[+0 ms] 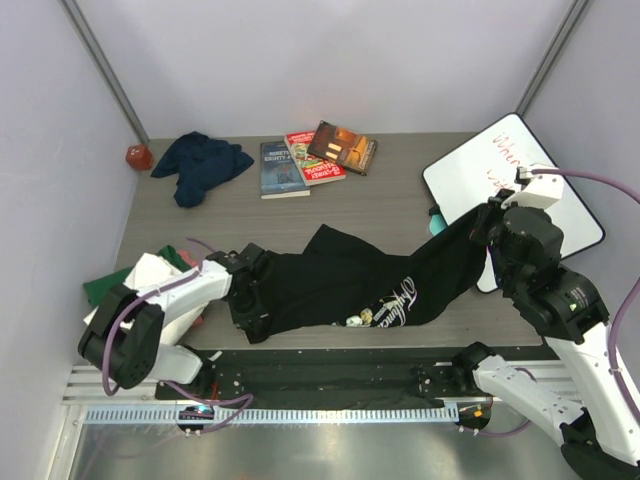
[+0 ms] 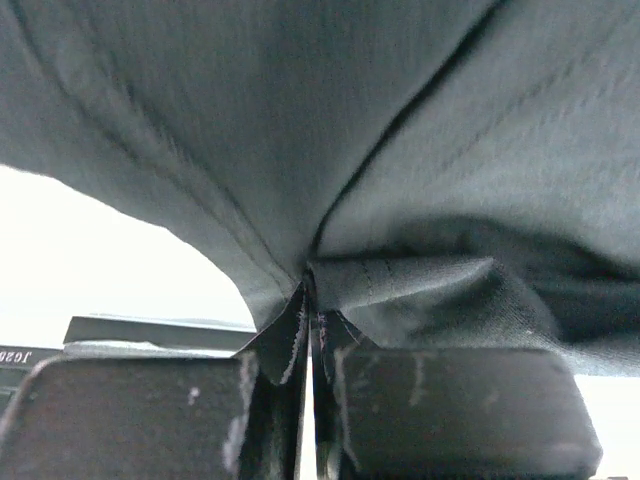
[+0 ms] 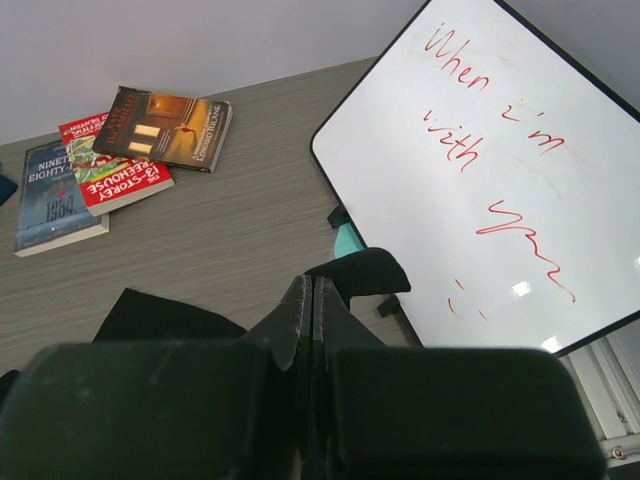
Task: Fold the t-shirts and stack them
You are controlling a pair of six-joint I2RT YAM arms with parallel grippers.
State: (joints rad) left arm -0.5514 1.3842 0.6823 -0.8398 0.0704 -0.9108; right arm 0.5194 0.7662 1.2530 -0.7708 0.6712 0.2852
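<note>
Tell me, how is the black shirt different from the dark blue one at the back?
The black shirt is stretched long between the left gripper and the right gripper; the navy shirt lies crumpled in a heap, untouched. The black shirt shows white lettering; the navy shirt looks plain. Both are dark and unfolded.

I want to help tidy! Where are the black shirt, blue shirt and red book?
black shirt (image 1: 330, 280), top view, its middle.
blue shirt (image 1: 200, 162), top view, its crumpled middle.
red book (image 1: 318, 168), top view, its cover.
</note>
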